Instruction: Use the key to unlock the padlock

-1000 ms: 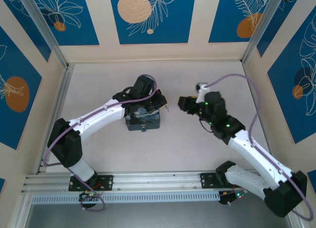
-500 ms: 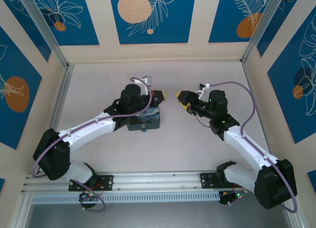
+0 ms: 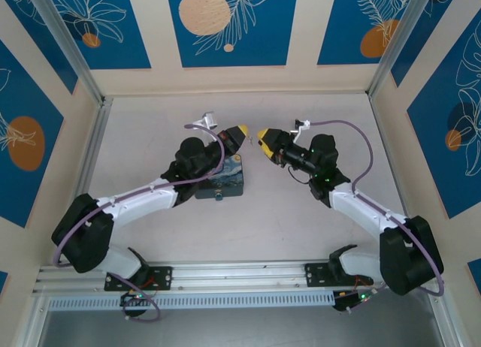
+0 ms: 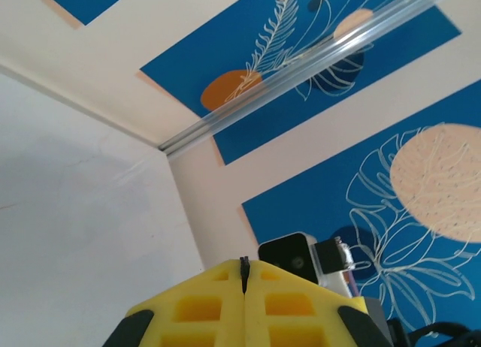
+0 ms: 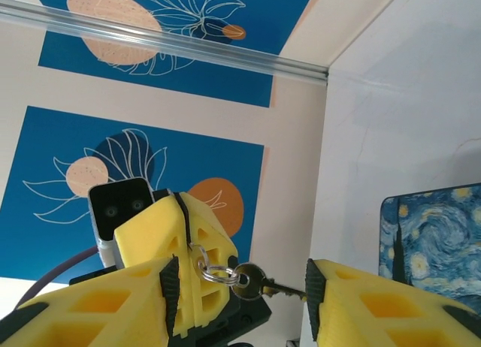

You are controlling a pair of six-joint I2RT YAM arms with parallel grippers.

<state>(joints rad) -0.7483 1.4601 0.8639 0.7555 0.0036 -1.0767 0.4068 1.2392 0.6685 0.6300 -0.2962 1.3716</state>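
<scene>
The padlock (image 3: pixel 218 197), small and hard to make out, seems to hang at the near edge of the painted box (image 3: pixel 225 180) on the counter (image 3: pixel 150 137), below both arms. Above the box, the left fingers (image 5: pixel 179 242) are pressed together on a ring (image 5: pixel 214 272). The key (image 5: pixel 252 281) dangles from the ring, and its blade hangs just ahead of the right fingertips (image 5: pixel 361 311). These stand apart a little short of the key without touching it, well placed to take it.

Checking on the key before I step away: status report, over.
Left gripper shut on the key ring. Right gripper open, fingers just short of the hanging key. Box off to one side, nothing in the way.
</scene>
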